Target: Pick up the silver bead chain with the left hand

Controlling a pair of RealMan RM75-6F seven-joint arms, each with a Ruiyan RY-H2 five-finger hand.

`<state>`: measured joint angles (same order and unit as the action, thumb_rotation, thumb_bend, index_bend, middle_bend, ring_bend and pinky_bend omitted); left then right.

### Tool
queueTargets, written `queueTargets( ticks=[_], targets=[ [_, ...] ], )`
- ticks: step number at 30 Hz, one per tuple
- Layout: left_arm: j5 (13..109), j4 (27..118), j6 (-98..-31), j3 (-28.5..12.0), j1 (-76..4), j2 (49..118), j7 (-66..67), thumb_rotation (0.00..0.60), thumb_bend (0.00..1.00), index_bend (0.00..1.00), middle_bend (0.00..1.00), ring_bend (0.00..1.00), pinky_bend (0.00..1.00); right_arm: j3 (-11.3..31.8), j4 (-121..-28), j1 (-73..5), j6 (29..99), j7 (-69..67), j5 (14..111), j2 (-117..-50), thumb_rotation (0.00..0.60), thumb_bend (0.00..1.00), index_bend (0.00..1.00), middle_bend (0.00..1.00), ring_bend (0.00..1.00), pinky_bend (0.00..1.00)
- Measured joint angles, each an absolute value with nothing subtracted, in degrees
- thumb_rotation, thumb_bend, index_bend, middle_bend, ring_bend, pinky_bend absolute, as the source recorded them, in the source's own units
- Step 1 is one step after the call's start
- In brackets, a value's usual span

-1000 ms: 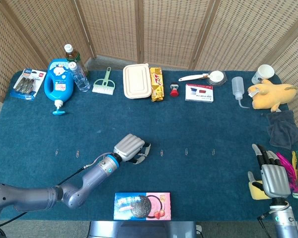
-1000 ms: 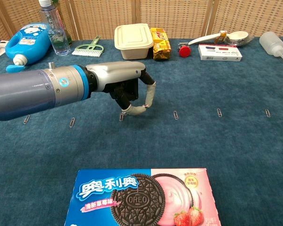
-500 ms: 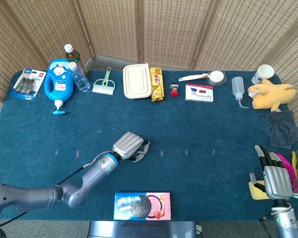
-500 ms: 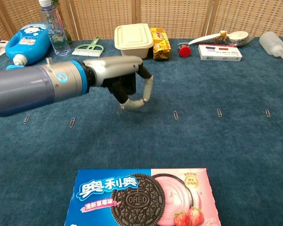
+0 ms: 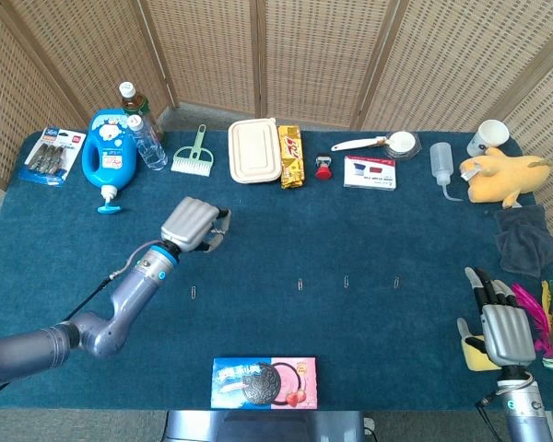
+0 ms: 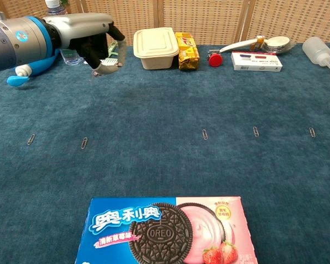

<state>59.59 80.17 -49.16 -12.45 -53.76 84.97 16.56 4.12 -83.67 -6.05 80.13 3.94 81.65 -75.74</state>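
1. Since thumb and fingertip meet in a pinch, the left hand (image 6: 97,47), above the table (image 6: 170,99), seemingly holds the silver bead chain (image 6: 95,72), barely visible.
2. The right hand (image 5: 509,333) rests aside, fingers spread, empty.

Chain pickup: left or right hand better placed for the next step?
Left. Left hand is raised over the table, fingertips pinched, presumably on the chain (too small to see). Right hand lies open at the near right edge.
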Motion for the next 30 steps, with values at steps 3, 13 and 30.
queueTargets(
  ticks=[3,13,30],
  targets=[
    [58.58,78.32,-48.98,-12.62,-53.63,85.35,16.31,0.6,0.74,0.58,1.0,1.0,1.0,4.08,-83.72,-6.15,80.01,4.3,81.64,-75.93,0.6,0.39,0.0,0.08,0.17,0.15],
    [57.84,77.57,-49.0,-12.7,-53.43,86.62,15.87,0.6,0.7,0.22,0.64,0.7,0.97,4.21,-84.93,-6.33,79.77,4.84,81.35,-75.52,0.6,0.39,0.0,0.08,0.17,0.15],
    [62.68,94.11,-60.69,-9.9,-43.1,76.16,12.01,0.6,0.68,0.09,0.22,0.25,0.41,5.4,-85.19,-6.01,82.4,7.42,81.5,-74.25,0.6,0.39,0.0,0.04,0.04,0.15]
  ],
)
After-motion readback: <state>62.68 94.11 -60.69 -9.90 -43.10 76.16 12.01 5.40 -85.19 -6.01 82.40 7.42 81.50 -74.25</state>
